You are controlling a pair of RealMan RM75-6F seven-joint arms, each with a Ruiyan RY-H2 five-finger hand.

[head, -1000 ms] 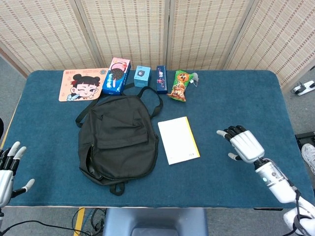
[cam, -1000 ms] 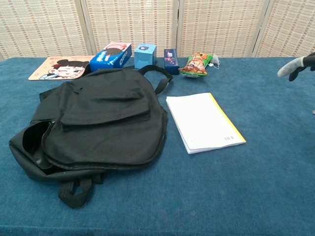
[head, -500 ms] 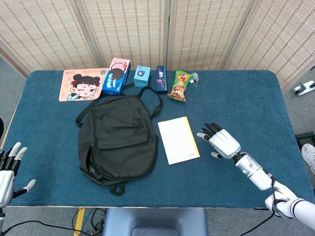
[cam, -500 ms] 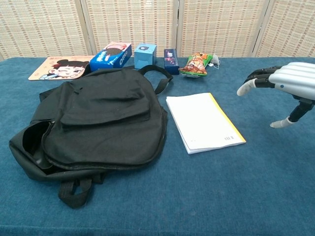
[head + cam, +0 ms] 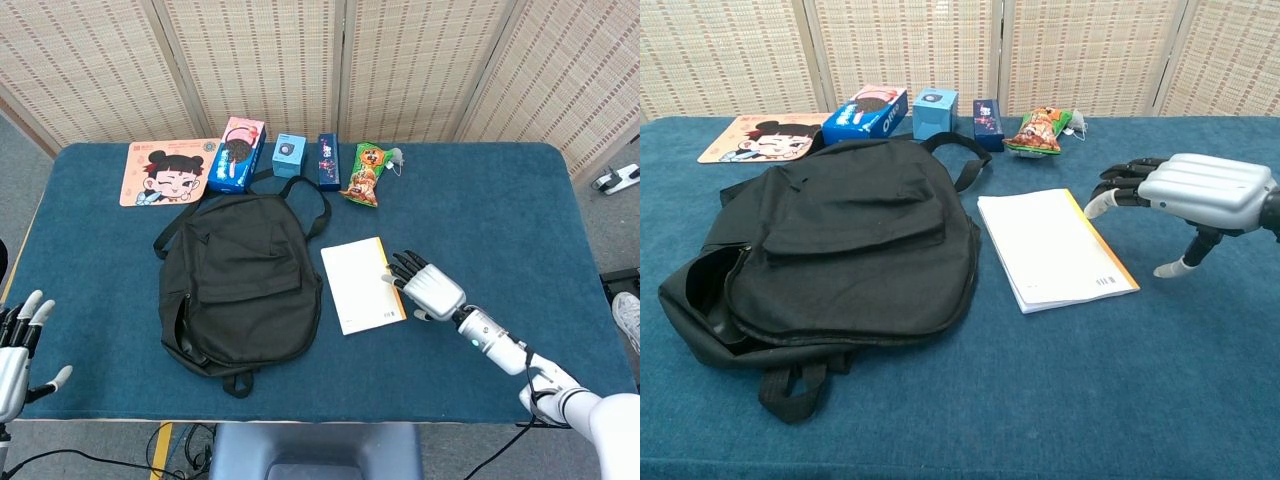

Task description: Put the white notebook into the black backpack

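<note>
The white notebook [image 5: 361,284] [image 5: 1054,249], with a yellow spine on its right side, lies flat on the blue table just right of the black backpack [image 5: 240,277] [image 5: 835,241]. The backpack lies flat, its zip gaping at the lower left. My right hand [image 5: 425,286] [image 5: 1195,189] hovers palm down at the notebook's right edge, fingers spread and empty, the fingertips [image 5: 1110,192] over the yellow spine. At the table's near left corner my left hand [image 5: 17,352] is open with nothing in it; the chest view does not show it.
Along the back of the table sit a cartoon mouse pad [image 5: 165,172], an Oreo box [image 5: 236,153], a small light-blue box [image 5: 288,157], a dark blue box [image 5: 328,161] and a green snack bag [image 5: 364,173]. A wicker screen stands behind.
My right hand has moved left across the table, from well right of the notebook to its yellow edge. The left hand, notebook and backpack have stayed put.
</note>
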